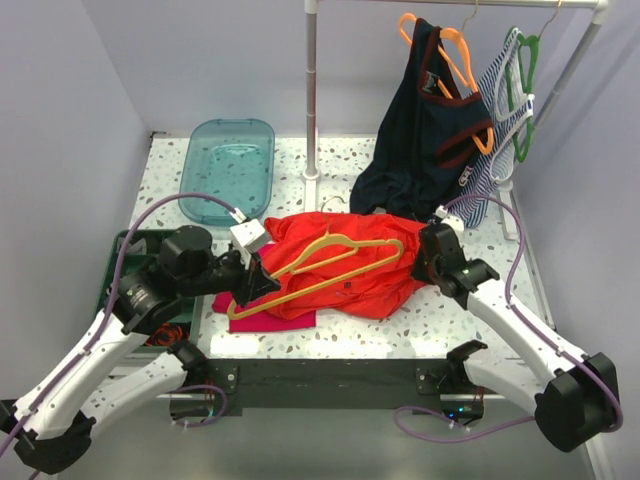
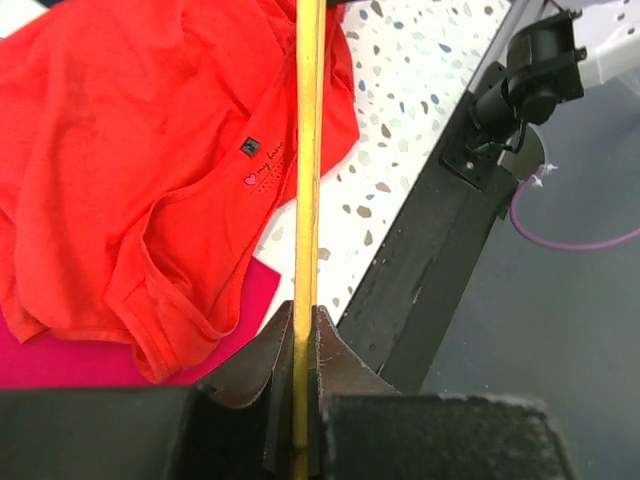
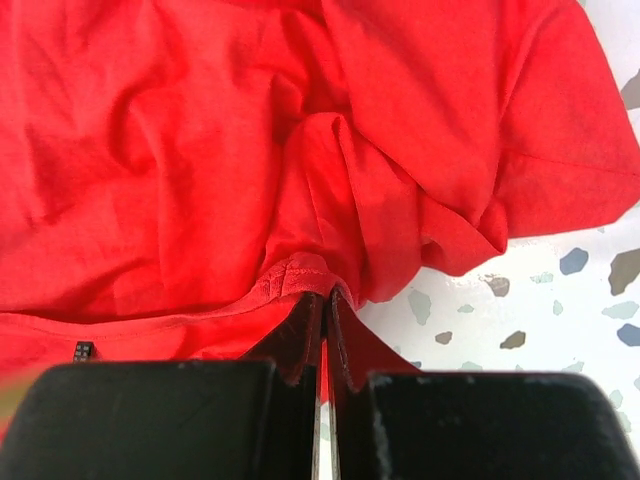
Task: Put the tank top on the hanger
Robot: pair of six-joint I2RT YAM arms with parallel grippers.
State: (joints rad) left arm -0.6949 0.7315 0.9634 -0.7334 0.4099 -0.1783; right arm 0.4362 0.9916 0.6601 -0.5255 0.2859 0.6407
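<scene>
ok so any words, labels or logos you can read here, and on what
Nothing reads clearly.
tank top: tiny print by a pink heart, too small to read.
tank top: black square tag, no legible mark.
navy top: white lettering near the hem, too blurred.

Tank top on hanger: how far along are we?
Done: both grips are set. The left claw is shut on the hanger, whose frame is over the tank top. In hand: the right claw pinches a fold at the top's edge. Left: the real work. The top lies crumpled on the table, and neither hanger arm is inside it.
</scene>
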